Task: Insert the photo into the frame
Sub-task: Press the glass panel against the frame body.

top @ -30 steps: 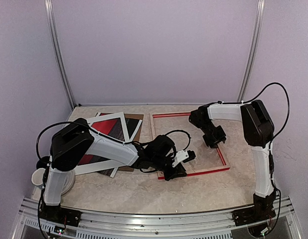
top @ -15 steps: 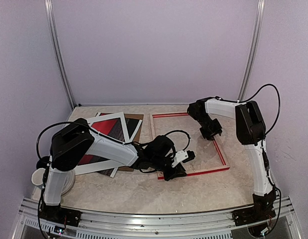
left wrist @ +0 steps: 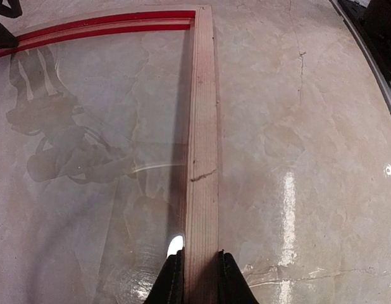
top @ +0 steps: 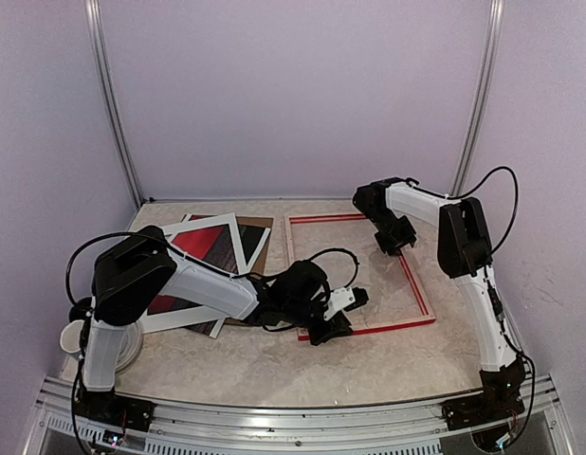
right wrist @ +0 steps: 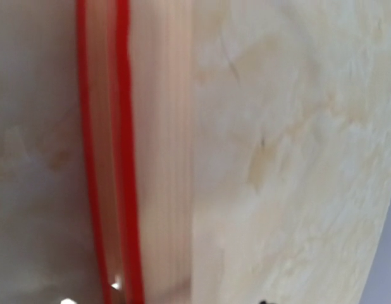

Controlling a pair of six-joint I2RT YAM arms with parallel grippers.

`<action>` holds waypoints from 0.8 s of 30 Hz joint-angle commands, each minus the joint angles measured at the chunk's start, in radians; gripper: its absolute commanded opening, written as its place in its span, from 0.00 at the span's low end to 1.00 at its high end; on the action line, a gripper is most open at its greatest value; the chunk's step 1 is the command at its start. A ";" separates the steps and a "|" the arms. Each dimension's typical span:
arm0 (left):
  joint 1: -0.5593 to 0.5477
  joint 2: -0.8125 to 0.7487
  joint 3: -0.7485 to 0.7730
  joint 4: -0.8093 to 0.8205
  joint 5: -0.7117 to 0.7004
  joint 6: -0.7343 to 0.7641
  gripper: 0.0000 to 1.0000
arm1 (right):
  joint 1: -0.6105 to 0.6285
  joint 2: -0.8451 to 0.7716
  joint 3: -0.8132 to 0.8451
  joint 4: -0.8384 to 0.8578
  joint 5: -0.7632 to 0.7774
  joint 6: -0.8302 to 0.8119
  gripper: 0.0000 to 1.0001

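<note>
frame (left wrist: 202,126) rail lies pinched in left gripper (left wrist: 200,258)

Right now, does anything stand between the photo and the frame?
No loose object lies between them. But the left arm reaches across the photo, the left pincer clamped on the frame's near rail, and the right pincer hangs over the frame's far right part.
</note>
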 commanded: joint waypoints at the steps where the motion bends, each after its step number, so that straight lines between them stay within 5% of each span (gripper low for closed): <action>1: -0.047 -0.065 -0.068 -0.153 0.073 -0.030 0.00 | -0.094 0.103 0.043 0.175 0.130 -0.024 0.42; 24: -0.106 -0.139 -0.180 -0.170 0.118 -0.035 0.00 | -0.106 0.125 0.063 0.401 0.142 -0.146 0.42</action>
